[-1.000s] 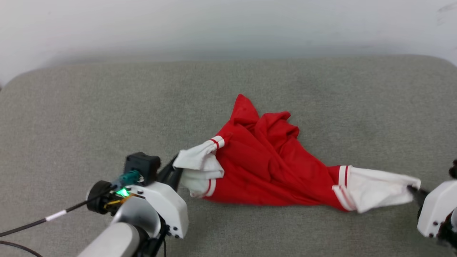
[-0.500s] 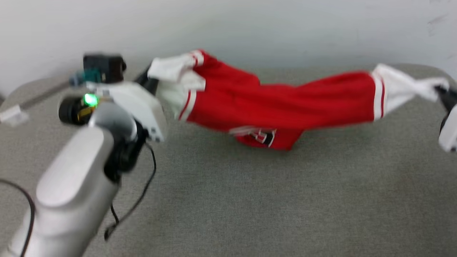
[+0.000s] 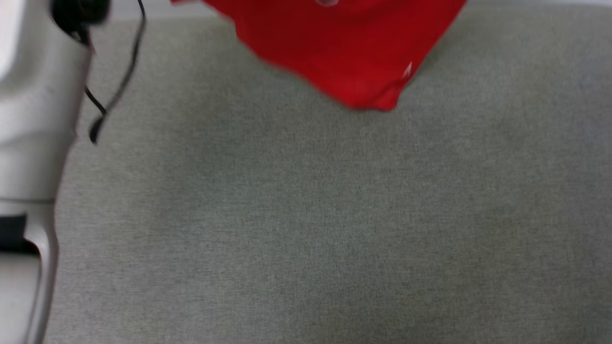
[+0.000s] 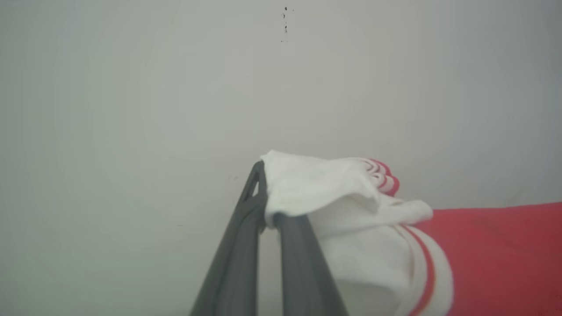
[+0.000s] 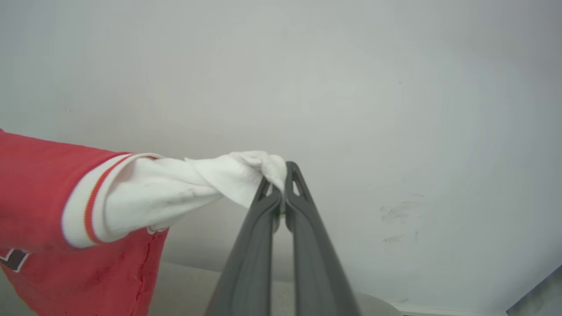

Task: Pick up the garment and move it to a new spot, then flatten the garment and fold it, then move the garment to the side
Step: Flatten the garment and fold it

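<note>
The garment [image 3: 344,52] is a red jersey T-shirt with white, stripe-trimmed sleeves; its red lower part hangs in the air above the grey surface [image 3: 306,229] at the top of the head view. My left gripper [image 4: 268,210] is shut on one white sleeve [image 4: 316,184], held up against the pale wall. My right gripper [image 5: 281,193] is shut on the other white sleeve [image 5: 193,184]. Part of the black, white-outlined lettering [image 5: 15,259] shows at the lower left of the right wrist view.
My pale left forearm [image 3: 33,119] rises along the left edge of the head view, with a black cable [image 3: 114,91] dangling beside it. A plain pale wall [image 4: 175,87] stands behind the grey padded surface.
Both arms have risen with the sleeves in their grip. The garment has gone from crumpled on the surface to hanging stretched in the air.
</note>
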